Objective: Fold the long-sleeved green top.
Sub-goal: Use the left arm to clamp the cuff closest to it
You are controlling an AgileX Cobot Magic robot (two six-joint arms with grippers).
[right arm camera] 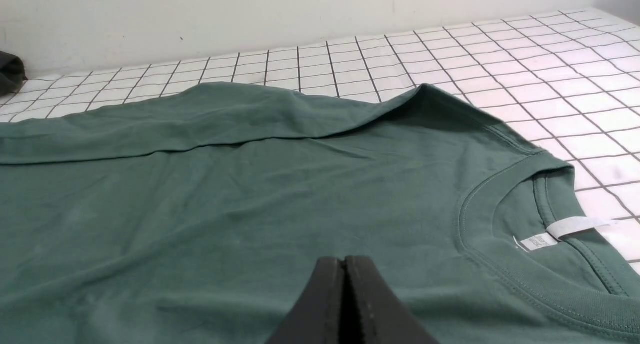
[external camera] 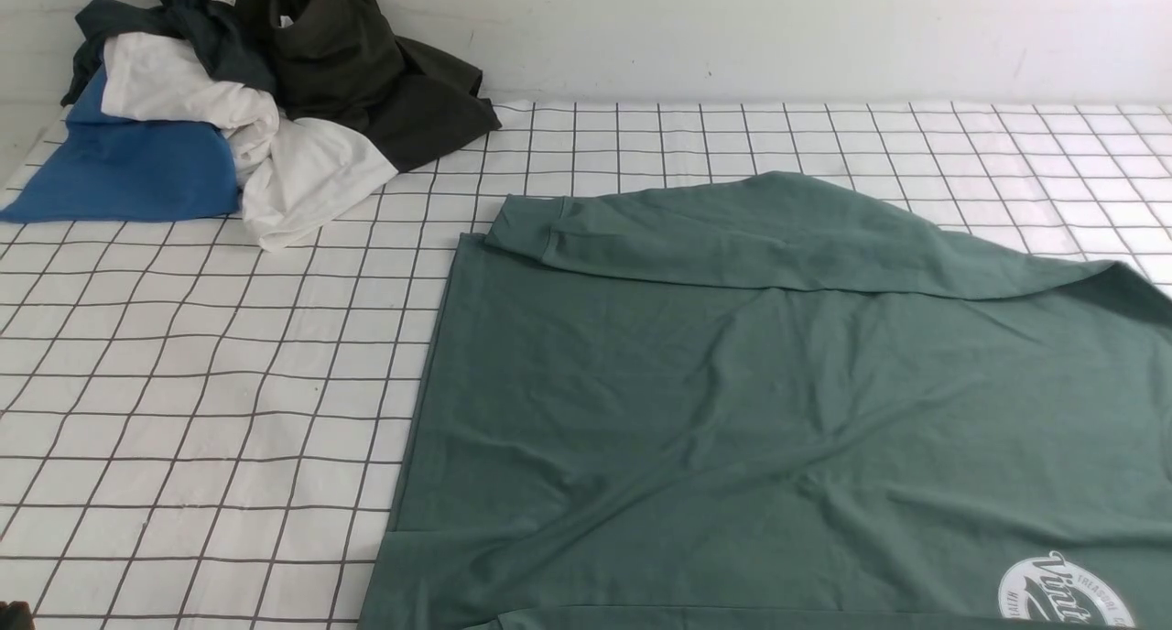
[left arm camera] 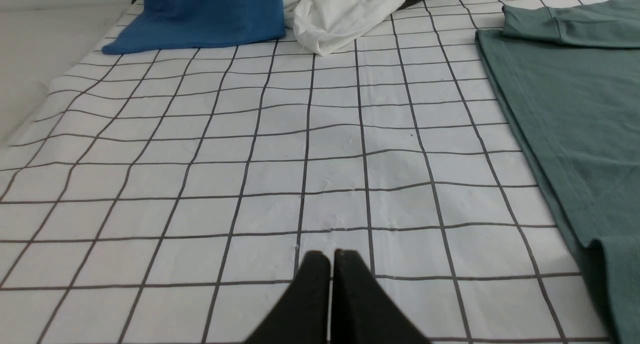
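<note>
The green long-sleeved top [external camera: 778,410] lies spread flat on the checked table cover, filling the right and middle of the front view. One cuffed sleeve [external camera: 732,236] is folded across its far edge. A white round logo [external camera: 1067,593] shows at the near right. My left gripper [left arm camera: 331,256] is shut and empty above bare cover, left of the top's hem [left arm camera: 560,149]. My right gripper [right arm camera: 344,261] is shut and empty above the top's body [right arm camera: 250,199], near the neckline [right arm camera: 510,244]. Neither gripper shows in the front view.
A heap of other clothes sits at the far left: a bright blue cloth [external camera: 128,168], a white garment [external camera: 275,154] and a dark olive-black garment [external camera: 366,71]. The checked cover [external camera: 201,383] is bare at the near left. A white wall [external camera: 732,26] stands behind.
</note>
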